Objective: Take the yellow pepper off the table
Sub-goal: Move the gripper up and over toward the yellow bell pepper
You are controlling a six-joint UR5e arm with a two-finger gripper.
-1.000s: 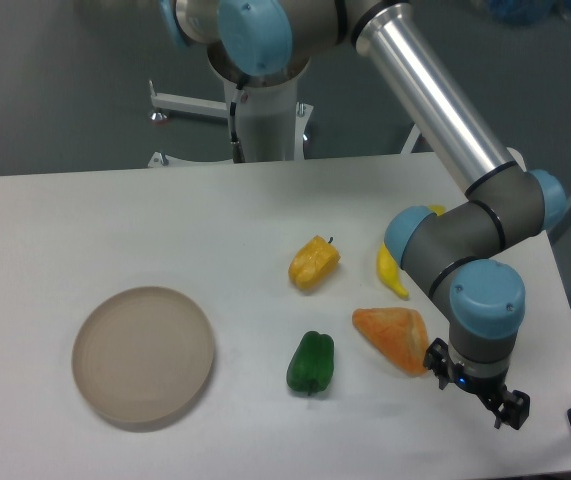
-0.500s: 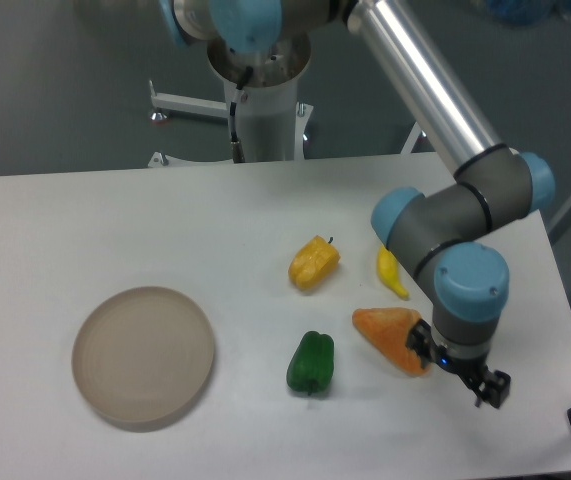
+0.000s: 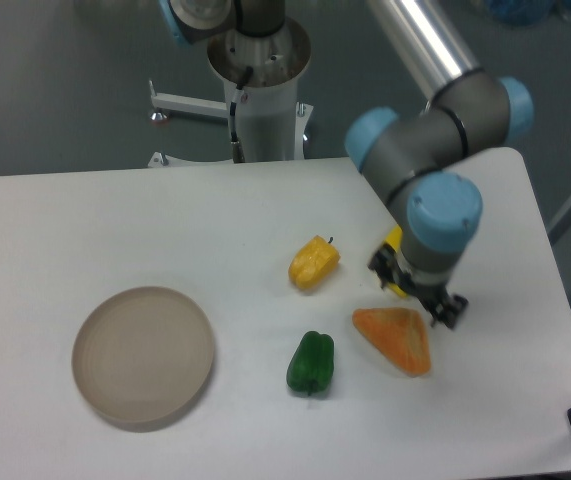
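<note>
Yellow pepper (image 3: 314, 262) at my gripper's (image 3: 416, 297) nine o'clock; looks light, lumpy, slick. I'd pinch across narrow middle. Jaw state: open.

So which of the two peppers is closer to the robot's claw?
The yellow pepper. It lies just to the side of the gripper, while the green pepper sits farther off, toward the front edge of the table.

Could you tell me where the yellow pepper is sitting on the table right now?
The yellow pepper lies near the table's centre, above the green pepper and left of the gripper.
</note>
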